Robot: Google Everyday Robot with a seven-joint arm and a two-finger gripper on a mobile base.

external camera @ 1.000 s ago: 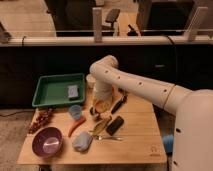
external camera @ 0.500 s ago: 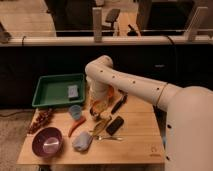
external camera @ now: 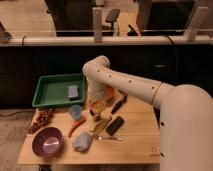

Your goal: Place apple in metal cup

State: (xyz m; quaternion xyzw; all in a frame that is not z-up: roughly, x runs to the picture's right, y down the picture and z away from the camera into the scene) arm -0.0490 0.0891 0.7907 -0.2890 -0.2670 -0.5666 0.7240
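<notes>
A: What takes up the most room?

B: The white arm [external camera: 135, 87]. It enters from 3 o'clock, rises to an elbow over the back of the wooden table [external camera: 137, 145], then drops straight down at 12 o'clock from the table's centre.

A: And on the table?

B: A green tray [external camera: 52, 97] at 10 o'clock. A purple bowl [external camera: 47, 141] sits at 8 o'clock and a crumpled grey-blue bundle [external camera: 82, 141] at 7 o'clock. A dark red bunch [external camera: 41, 120], like grapes, lies at 9 o'clock by the left edge.

A: Where is the gripper?

B: The gripper [external camera: 97, 102] hangs below the wrist at 12 o'clock, low over the things at the back of the table. I cannot tell whether it is spread or closed, or whether it has hold of anything.

A: The apple?

B: A small yellow-orange round shape, the apple [external camera: 98, 107] as far as I can judge, is right at the gripper's tip. An orange bowl [external camera: 109, 92] shows just beside the wrist, at 1 o'clock. I cannot pick out the metal cup under the arm.

A: Smaller things?

B: A light blue cup [external camera: 75, 111] at 10 o'clock, nearer the centre than the tray. A black block [external camera: 115, 125] at 3 o'clock and a black-handled tool [external camera: 119, 105] at 2 o'clock. A grey-blue sponge [external camera: 73, 91] inside the tray. A red chili pepper [external camera: 76, 126] at 9 o'clock, just beside the blue cup. A spoon [external camera: 109, 138] at 5 o'clock.
</notes>
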